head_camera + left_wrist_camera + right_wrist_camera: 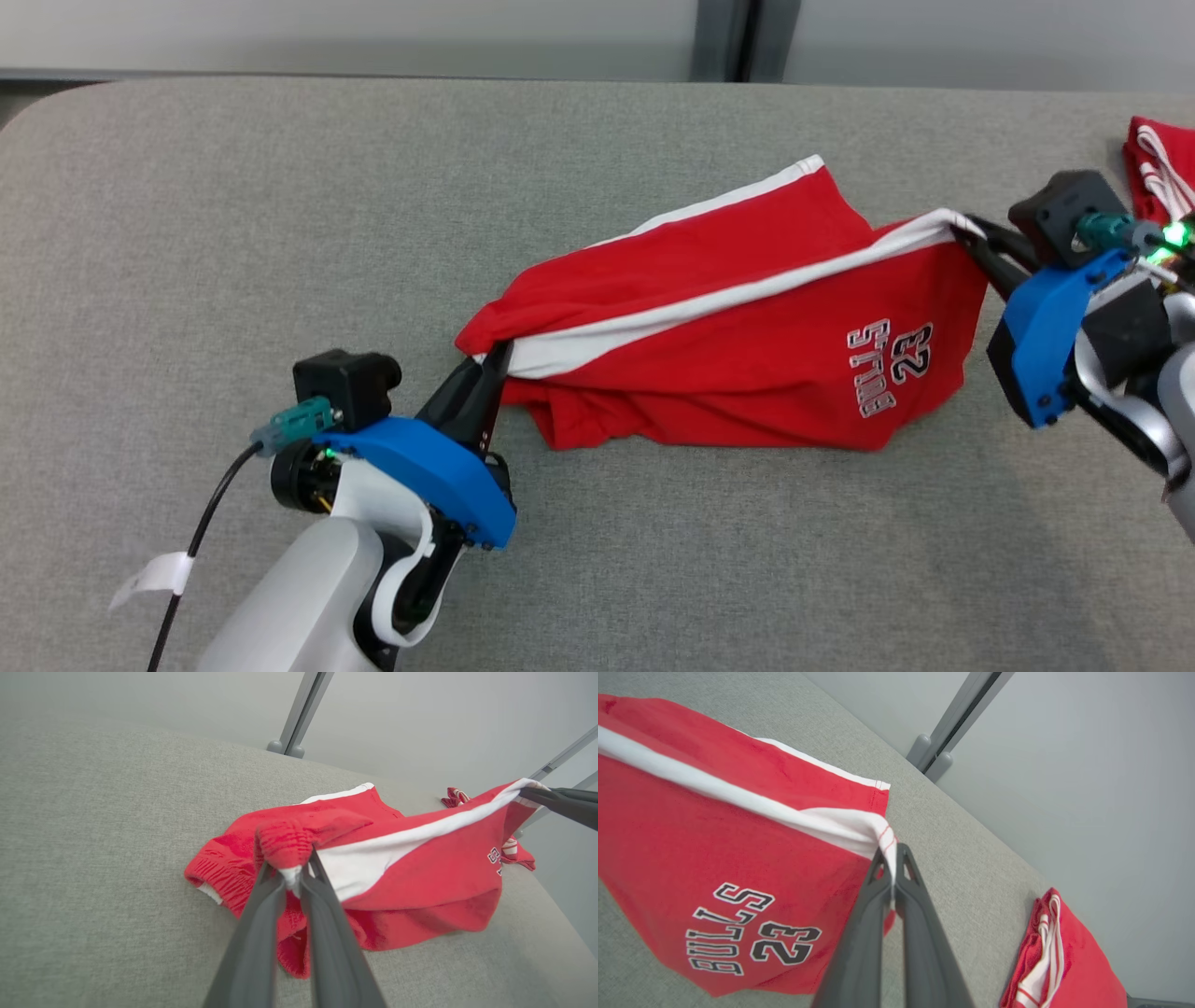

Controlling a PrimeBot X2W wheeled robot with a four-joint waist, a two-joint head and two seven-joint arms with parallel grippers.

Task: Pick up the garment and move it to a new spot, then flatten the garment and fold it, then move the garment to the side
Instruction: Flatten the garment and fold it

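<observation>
The garment (747, 364) is a pair of red shorts with a white side stripe and "BULLS 23" lettering, stretched across the grey table between both arms. My left gripper (495, 369) is shut on its elastic waistband end (285, 847) at the left. At the right, my right gripper (971, 241) is shut on the white-striped hem corner (882, 835), holding it raised. The lower part of the shorts (714, 868) hangs down and rests on the table.
A second red garment with white stripes (1162, 168) lies folded at the table's far right edge, also in the right wrist view (1055, 961). The grey fabric table (280, 233) stretches wide to the left and front. A wall and a metal post (299, 714) stand behind it.
</observation>
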